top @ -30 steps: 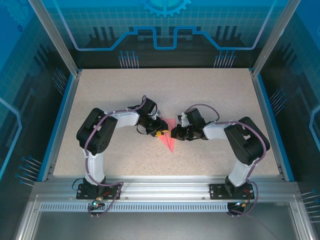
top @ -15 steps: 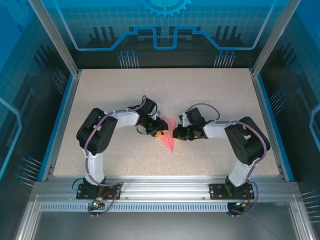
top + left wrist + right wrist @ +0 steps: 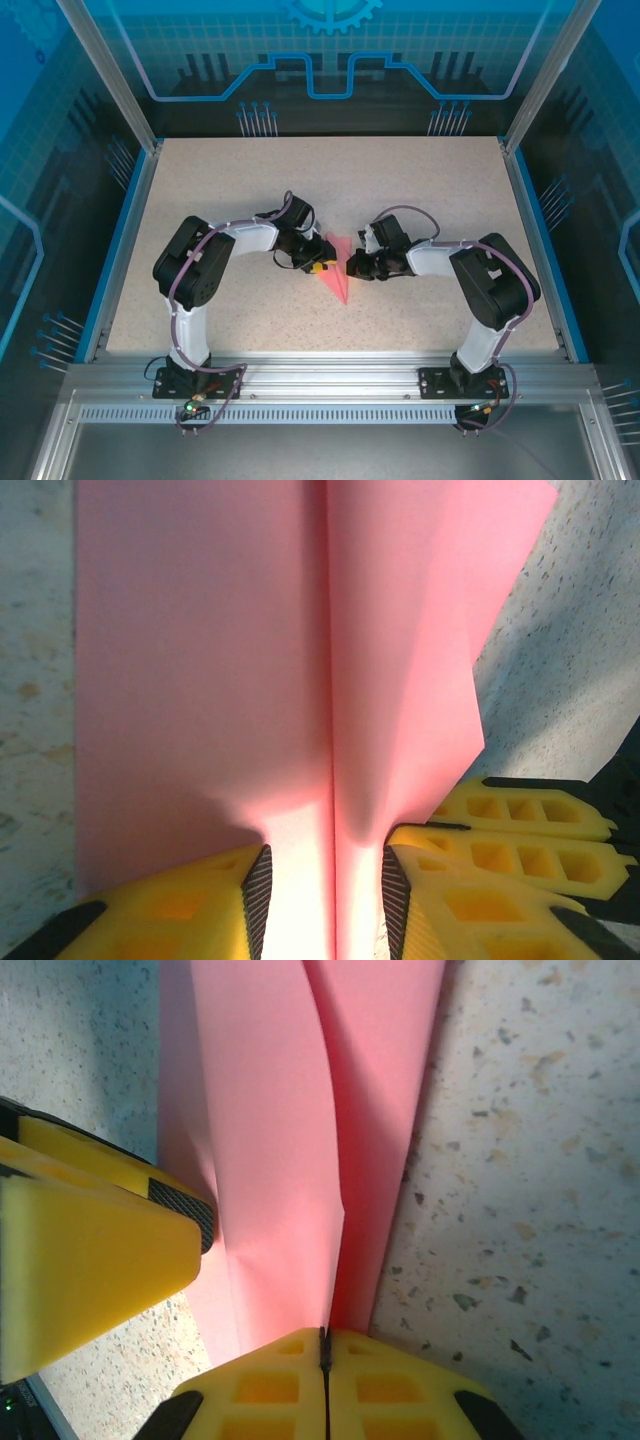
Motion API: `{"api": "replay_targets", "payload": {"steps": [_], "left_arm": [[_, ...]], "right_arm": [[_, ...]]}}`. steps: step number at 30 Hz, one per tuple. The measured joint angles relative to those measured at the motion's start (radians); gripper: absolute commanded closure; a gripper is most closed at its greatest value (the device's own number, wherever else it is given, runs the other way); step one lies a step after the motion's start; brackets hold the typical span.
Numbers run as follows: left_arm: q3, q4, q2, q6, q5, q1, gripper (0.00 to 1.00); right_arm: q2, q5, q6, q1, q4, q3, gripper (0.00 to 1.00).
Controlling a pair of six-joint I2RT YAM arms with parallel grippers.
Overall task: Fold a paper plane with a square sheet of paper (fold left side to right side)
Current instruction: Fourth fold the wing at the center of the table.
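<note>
Right gripper [image 3: 324, 1338] first: its jaws are pressed fully together, and a pink flap seems to run into the seam between them, so I take it to be pinching the paper plane [image 3: 280, 1140]. Left gripper [image 3: 325, 885] stands partly apart, its black pads [image 3: 258, 890] set down on either side of the centre crease [image 3: 330, 680] rather than nipping it. Around them the speckled table [image 3: 330, 180] spreads across the middle of the overhead frame, with blue panels [image 3: 60, 200] at the sides and a metal rail [image 3: 330, 375] along the bottom. The left arm [image 3: 200, 270] and right arm [image 3: 490, 280] bend inward and meet at the centre, where the plane lies with its sharp point aimed at the lower edge. Folding looks well along to me — the sheet is already narrowed to a dart — and what seems left is bringing the left half over onto the right and pressing it flat. In the way is the left gripper itself, sitting on the paper that must lift — and the two grippers crowd just beside each other.
</note>
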Motion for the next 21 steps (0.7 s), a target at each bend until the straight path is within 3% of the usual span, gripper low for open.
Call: {"api": "replay_targets", "payload": {"steps": [8, 18, 21], "left_arm": [[0.0, 0.0, 0.0, 0.0, 0.0, 0.0, 0.62], [0.001, -0.04, -0.053, 0.031, -0.026, -0.001, 0.54], [0.018, -0.056, -0.089, 0.049, -0.027, -0.001, 0.6]], "right_arm": [[0.001, 0.011, -0.01, 0.0, -0.011, 0.001, 0.93], [0.016, 0.011, -0.011, 0.001, -0.028, 0.019, 0.94], [0.021, 0.009, -0.011, 0.002, -0.028, 0.024, 0.94]]}}
